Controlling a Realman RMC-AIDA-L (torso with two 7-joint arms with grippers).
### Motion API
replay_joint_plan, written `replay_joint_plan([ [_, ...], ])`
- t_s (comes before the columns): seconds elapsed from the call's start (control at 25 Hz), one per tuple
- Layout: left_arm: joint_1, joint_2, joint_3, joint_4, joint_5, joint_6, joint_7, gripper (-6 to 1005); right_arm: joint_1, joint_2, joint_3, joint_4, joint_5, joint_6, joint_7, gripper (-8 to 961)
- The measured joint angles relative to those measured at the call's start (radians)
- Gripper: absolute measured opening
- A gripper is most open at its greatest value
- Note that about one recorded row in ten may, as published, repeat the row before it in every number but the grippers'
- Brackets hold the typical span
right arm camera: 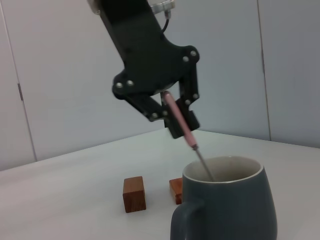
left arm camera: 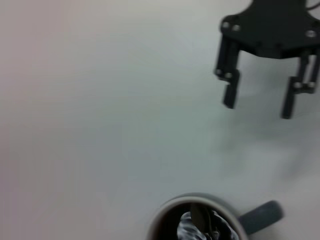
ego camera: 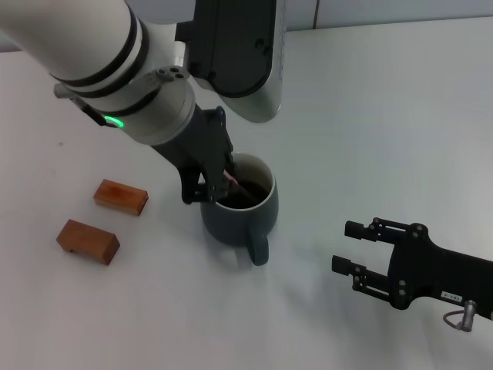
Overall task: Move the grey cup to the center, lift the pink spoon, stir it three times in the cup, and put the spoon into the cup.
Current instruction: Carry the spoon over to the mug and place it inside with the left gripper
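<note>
The grey cup (ego camera: 240, 210) stands mid-table with its handle toward the front edge. My left gripper (ego camera: 216, 187) hangs over the cup's near-left rim, shut on the pink spoon (ego camera: 231, 179). In the right wrist view the left gripper (right arm camera: 175, 120) pinches the pink spoon (right arm camera: 181, 122) by its handle. The spoon slants down, and its metal neck dips inside the cup (right arm camera: 230, 205). The left wrist view looks straight down into the cup (left arm camera: 165, 220) at the spoon's silver bowl (left arm camera: 187, 227). My right gripper (ego camera: 345, 247) rests open to the right of the cup, holding nothing.
Two brown wooden blocks (ego camera: 121, 196) (ego camera: 87, 240) lie to the left of the cup. The right gripper (left arm camera: 257, 107) also shows in the left wrist view, beyond the cup. The table's far edge runs along the top of the head view.
</note>
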State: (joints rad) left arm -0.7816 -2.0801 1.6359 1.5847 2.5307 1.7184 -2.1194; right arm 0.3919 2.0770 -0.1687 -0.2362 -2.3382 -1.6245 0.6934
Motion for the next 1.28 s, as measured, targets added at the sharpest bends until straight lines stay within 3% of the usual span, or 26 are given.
replay_joint_plan([
  [0.4,-0.001,0.0,0.006,-0.03,0.083,-0.015,-0.033,128,0.001,0.002,0.0,0.0,0.0,0.0,0.0,585],
  [0.6,0.001,0.0,0.003,-0.004,0.059,0.039,-0.03,128,0.0,0.003,0.0,0.002,0.0,0.0,0.0,586],
  [1.2,0.028,0.001,0.024,-0.003,0.039,-0.035,-0.034,128,0.001,0.003,0.0,0.005,0.005,0.0,0.008,585],
  [1.28,0.037,0.001,0.023,-0.002,0.033,-0.047,-0.037,170,0.002,0.003,0.0,0.005,0.006,0.0,0.01,585],
])
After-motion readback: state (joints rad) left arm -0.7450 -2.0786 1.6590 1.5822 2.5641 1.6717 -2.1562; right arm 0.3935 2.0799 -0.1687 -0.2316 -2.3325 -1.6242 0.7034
